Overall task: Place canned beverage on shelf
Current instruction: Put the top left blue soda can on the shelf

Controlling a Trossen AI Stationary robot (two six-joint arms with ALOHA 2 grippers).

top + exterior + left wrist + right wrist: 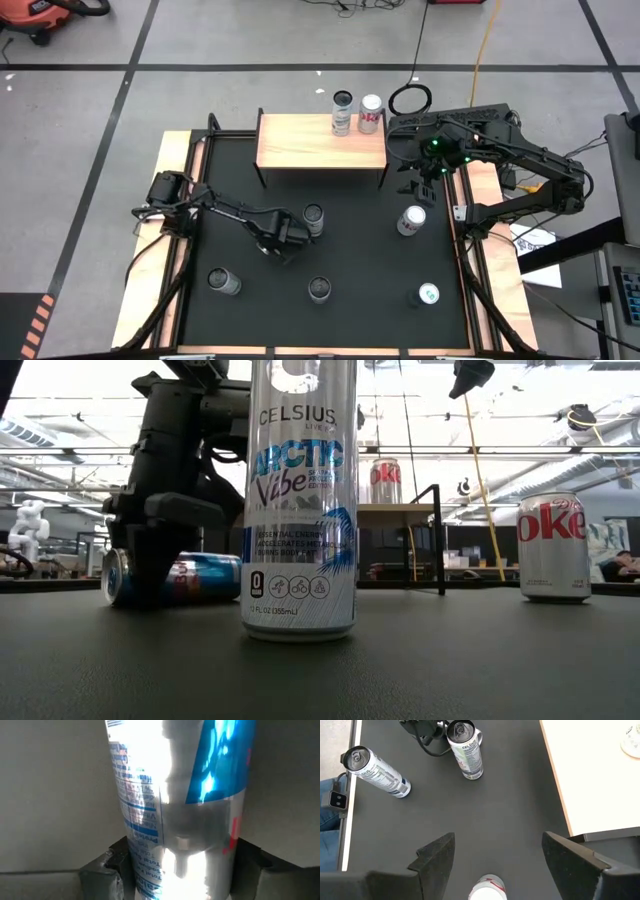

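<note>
Left gripper point(303, 228) sat mid-table, left of centre in high view, fingers either side of blue-and-silver can point(314, 219); whether clenched on it or loose, cannot tell. In left wrist view same can point(185, 805) filled frame between fingers point(102, 872).

Right gripper point(423, 186) hovered at upper right, beside shelf point(300, 142), fingers spread wide, grasping nothing; white-and-red can point(411, 221) just below it.

Shelf stood at top centre, two cans point(356, 114) upright at its right end.

Tall white can point(300, 500) dominated low view.
</note>
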